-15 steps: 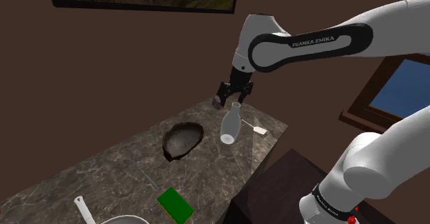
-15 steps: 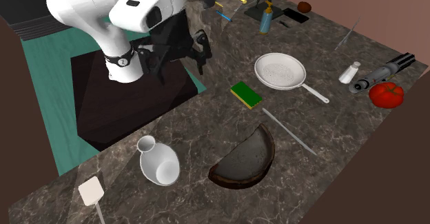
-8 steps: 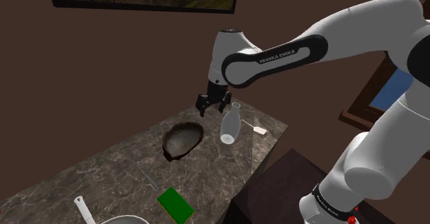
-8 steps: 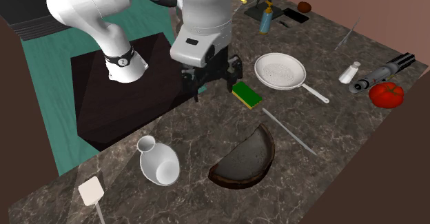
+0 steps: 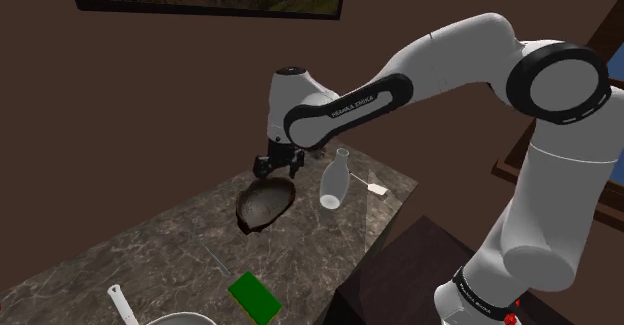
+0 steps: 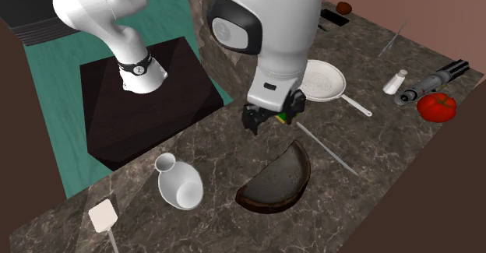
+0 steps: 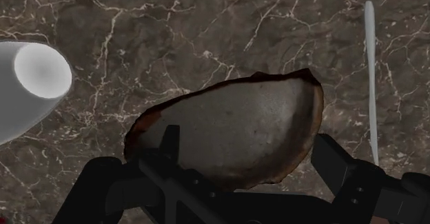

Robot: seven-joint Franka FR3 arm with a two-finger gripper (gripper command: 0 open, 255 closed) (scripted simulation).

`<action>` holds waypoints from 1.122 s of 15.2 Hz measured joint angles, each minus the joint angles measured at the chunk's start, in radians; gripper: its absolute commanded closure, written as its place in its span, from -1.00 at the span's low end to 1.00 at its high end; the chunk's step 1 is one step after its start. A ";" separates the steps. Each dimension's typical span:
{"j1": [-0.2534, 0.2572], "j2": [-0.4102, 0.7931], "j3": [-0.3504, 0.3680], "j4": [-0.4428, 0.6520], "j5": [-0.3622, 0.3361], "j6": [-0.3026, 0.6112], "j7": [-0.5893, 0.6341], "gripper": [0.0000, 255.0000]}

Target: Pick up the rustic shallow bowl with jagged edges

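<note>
Working over a dark veined marble counter (image 5: 150,248), plain brown wall behind. Targeting the rustic bowl (image 5: 264,204) (image 6: 274,181) (image 7: 241,129): lying flat and rim-up towards the far end of the counter in the shoulder view, dark brown, shallow, with one side cut nearly straight and ragged.

Hovering the gripper (image 5: 272,165) (image 6: 269,119) (image 7: 247,147) just above the bowl, pointing down. Fingers spread wide, straddling most of the bowl's width in the wrist view, gripping nothing. Probably lining up to drop one finger inside the rim and one outside, pinching the wall being about the only way into something this shallow. Not trusting the height over the rim from these angles, so treating that gap as unknown.

Steering clear of the white vase (image 5: 334,180) (image 6: 179,185) (image 7: 31,85), sitting near the bowl but apart from it. Same for the thin grey rod (image 6: 327,149) (image 7: 370,71), lying just beside the bowl on the opposite side. Ignoring the green sponge (image 5: 254,297), well apart.

Expecting trouble from the jagged rim: thin and uneven, likely tipping or slipping if pinched off-centre.
</note>
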 measured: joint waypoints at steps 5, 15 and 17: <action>0.067 0.201 -0.012 0.171 -0.073 0.003 0.077 -1.00; 0.165 0.501 -0.046 0.464 -0.136 -0.022 0.133 -1.00; 0.168 0.520 -0.050 0.468 -0.141 -0.007 0.136 -1.00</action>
